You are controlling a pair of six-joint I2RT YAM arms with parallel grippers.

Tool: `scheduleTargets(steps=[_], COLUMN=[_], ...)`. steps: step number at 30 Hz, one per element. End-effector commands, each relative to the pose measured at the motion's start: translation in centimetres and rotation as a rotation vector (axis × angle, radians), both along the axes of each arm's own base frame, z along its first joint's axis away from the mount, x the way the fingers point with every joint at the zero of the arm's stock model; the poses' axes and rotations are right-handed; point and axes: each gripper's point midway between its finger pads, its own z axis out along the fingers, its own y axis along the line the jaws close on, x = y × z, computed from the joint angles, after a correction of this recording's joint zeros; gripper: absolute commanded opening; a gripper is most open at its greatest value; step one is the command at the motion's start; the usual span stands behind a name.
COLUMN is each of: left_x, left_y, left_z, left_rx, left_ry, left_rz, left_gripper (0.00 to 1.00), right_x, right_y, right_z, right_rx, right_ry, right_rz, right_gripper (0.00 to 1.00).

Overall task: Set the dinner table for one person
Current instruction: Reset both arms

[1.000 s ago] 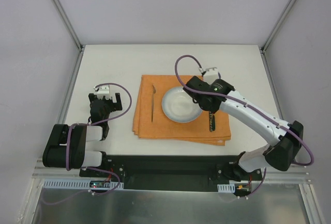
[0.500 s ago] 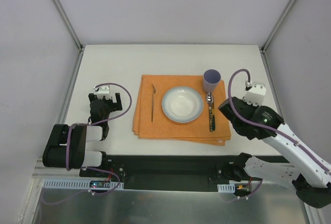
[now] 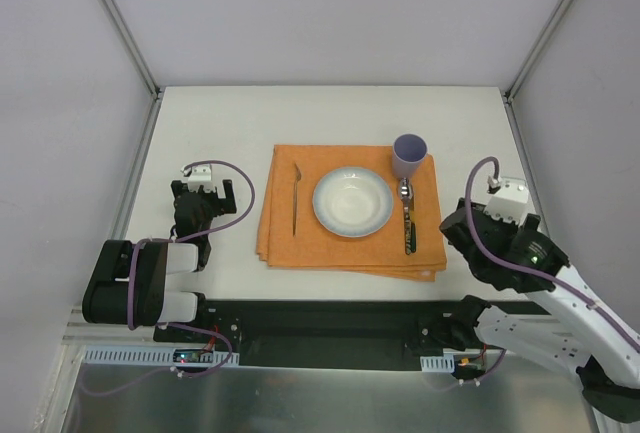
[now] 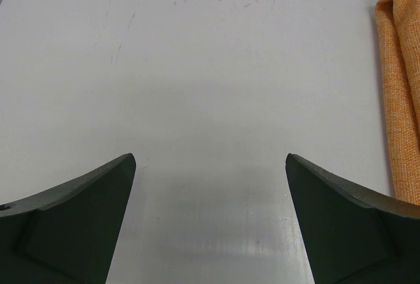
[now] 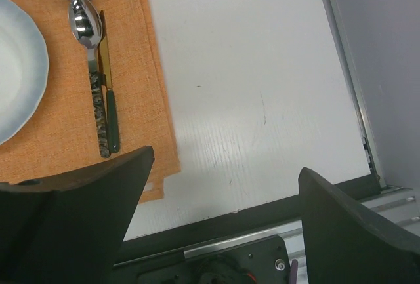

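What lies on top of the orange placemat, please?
A plate, a slim utensil left of it, a spoon and knife right of it, and a purple cup. The placemat beneath them is visible around them.

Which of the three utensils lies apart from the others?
The thin utensil left of the plate; the spoon and green-handled utensil lie together right of it.

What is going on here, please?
Two robot arms are setting the dinner table for one. On the orange placemat lie a fork, a white plate, a spoon and a knife, with a purple cup at its far right corner. The left gripper and the right gripper are open and empty, over bare table.
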Motion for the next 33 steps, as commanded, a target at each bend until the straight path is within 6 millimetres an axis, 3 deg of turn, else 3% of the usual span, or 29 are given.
scheduleTargets(steps=[1, 8, 13, 16, 19, 20, 28, 33], left_x=[0.9, 0.9, 0.9, 0.9, 0.9, 0.9, 0.9, 0.9], left_y=[-0.3, -0.3, -0.3, -0.3, -0.3, -0.3, -0.3, -0.3], left_z=[2.1, 2.1, 2.1, 2.1, 2.1, 2.1, 2.1, 2.0], left_rx=[-0.022, -0.024, -0.022, -0.022, -0.022, -0.022, -0.022, -0.022], left_ry=[-0.076, -0.078, -0.078, -0.078, -0.078, -0.076, -0.078, -0.073], left_rz=[-0.012, -0.012, -0.012, -0.012, -0.012, -0.012, -0.012, -0.012], left_gripper=[1.00, 0.99, 0.99, 0.99, 0.99, 0.99, 0.99, 0.99], right_x=[0.8, 2.5, 2.7, 3.2, 4.1, 4.4, 5.0, 7.1], right_y=[0.6, 2.6, 0.8, 1.1, 1.8, 1.9, -0.5, -0.8], right_z=[-0.5, -2.3, -3.3, -4.0, -4.1, -5.1, -7.3, -7.7], right_rx=[-0.065, -0.094, -0.177, -0.186, -0.089, -0.092, -0.084, -0.054], right_ry=[0.033, 0.080, 0.090, 0.089, -0.009, -0.035, -0.123, -0.172], right_rz=[-0.022, -0.055, -0.198, -0.156, -0.117, -0.095, -0.090, -0.091], right_gripper=[0.96, 0.96, 0.96, 0.96, 0.97, 0.97, 0.99, 0.99])
